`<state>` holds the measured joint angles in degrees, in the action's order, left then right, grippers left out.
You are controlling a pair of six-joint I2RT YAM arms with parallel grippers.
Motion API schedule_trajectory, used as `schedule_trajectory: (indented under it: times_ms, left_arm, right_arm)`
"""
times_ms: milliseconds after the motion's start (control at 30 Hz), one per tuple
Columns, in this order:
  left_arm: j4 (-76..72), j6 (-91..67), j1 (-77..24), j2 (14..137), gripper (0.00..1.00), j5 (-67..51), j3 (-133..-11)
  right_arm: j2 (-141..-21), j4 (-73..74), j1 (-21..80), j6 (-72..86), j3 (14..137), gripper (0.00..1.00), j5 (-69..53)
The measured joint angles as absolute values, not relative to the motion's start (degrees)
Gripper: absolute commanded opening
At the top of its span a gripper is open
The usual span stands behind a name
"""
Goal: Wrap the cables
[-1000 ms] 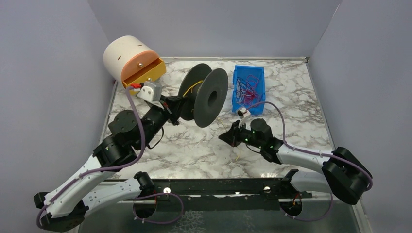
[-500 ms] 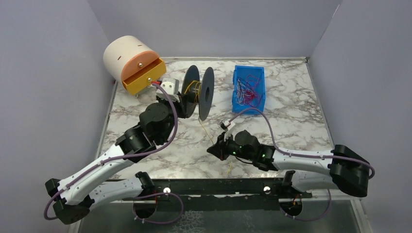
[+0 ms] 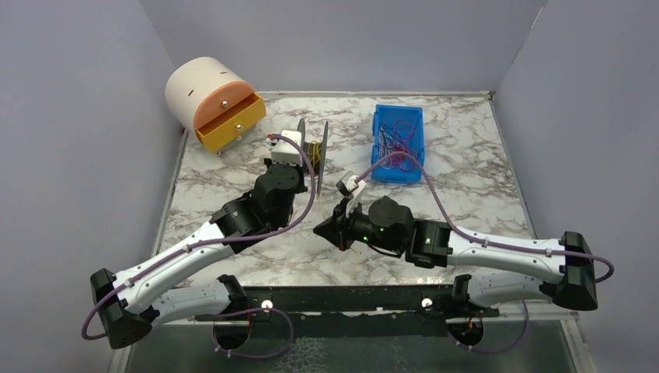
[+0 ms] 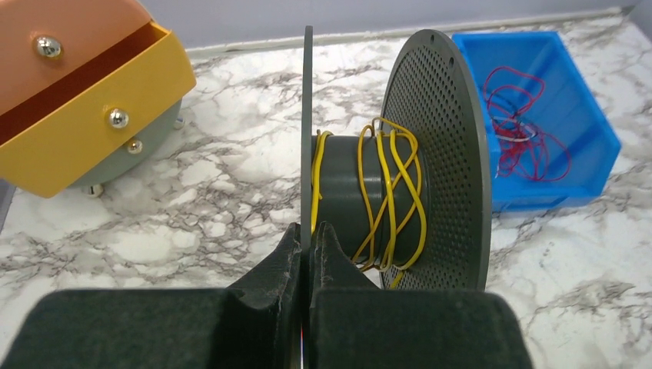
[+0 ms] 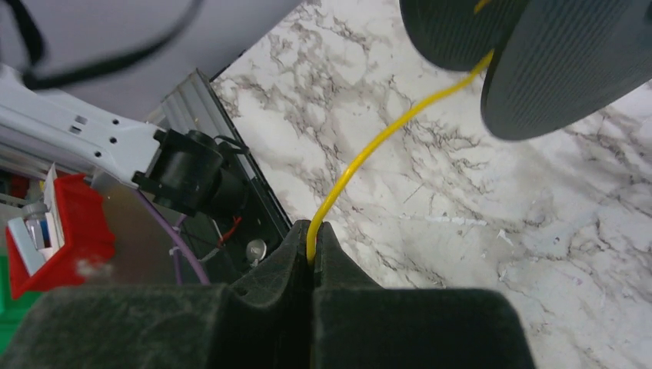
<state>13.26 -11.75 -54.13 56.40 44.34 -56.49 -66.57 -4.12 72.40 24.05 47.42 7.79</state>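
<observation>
A dark grey spool (image 4: 438, 154) is held in the air above the marble table, edge-on in the top view (image 3: 320, 151). A yellow cable (image 4: 388, 192) is wound in loose turns round its hub. My left gripper (image 4: 307, 234) is shut on the rim of the spool's left flange. One strand of the yellow cable (image 5: 384, 134) runs from the spool (image 5: 553, 61) down to my right gripper (image 5: 311, 234), which is shut on it. In the top view the right gripper (image 3: 320, 231) hangs in front of the spool, toward the near edge. Red and purple cables (image 4: 523, 131) lie tangled in a blue bin (image 4: 592, 131).
The blue bin (image 3: 378, 128) sits right of the spool at the back. A cream drum with an orange face and an open yellow drawer (image 3: 225, 124) stands at the back left. A black rail (image 3: 350, 299) runs along the near edge. Grey walls close in three sides.
The left arm has swung right and turned the spool until it is edge-on to the top camera. The right gripper has moved left and nearer with the yellow cable.
</observation>
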Motion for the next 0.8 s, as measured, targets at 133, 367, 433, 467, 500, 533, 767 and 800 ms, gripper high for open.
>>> schedule_trajectory:
  times_ms: [133, 367, 433, 467, 500, 533, 767, 800]
  left_arm:
    - [15.25, -11.66, -54.13, 56.95, 0.0, 44.51, -54.96]
    - [18.15, -11.75, -54.52, 57.36, 0.0, 43.83, -54.89]
    - [19.2, -11.73, -54.57, 57.39, 0.0, 42.92, -54.87]
    - [19.75, -11.68, -54.57, 57.47, 0.0, 42.52, -54.89]
    - [20.25, -11.55, -54.63, 57.67, 0.0, 42.0, -54.89]
    - [20.78, -11.44, -54.65, 57.89, 0.0, 41.39, -54.92]
    - [25.19, -8.84, -54.87, 58.08, 0.0, 34.37, -54.92]
    - [25.91, -8.27, -54.87, 57.8, 0.0, 32.97, -54.92]
  right_arm:
    - [-66.65, 2.94, 72.4, 22.83, 55.0, 0.01, 9.3]
    - [-67.68, 12.53, 72.38, 17.1, 64.95, 0.01, 16.05]
    - [-68.58, 14.59, 72.38, 14.72, 67.22, 0.01, 17.91]
    - [-69.06, 15.68, 72.38, 13.45, 68.23, 0.01, 18.74]
    - [-69.58, 16.8, 72.38, 12.12, 69.21, 0.01, 19.49]
    - [-70.24, 17.89, 72.38, 10.79, 70.26, 0.01, 20.16]
    - [-73.73, 24.21, 70.54, 0.91, 75.48, 0.01, 21.28]
    - [-73.73, 24.71, 70.04, -0.47, 75.68, 0.01, 21.3]
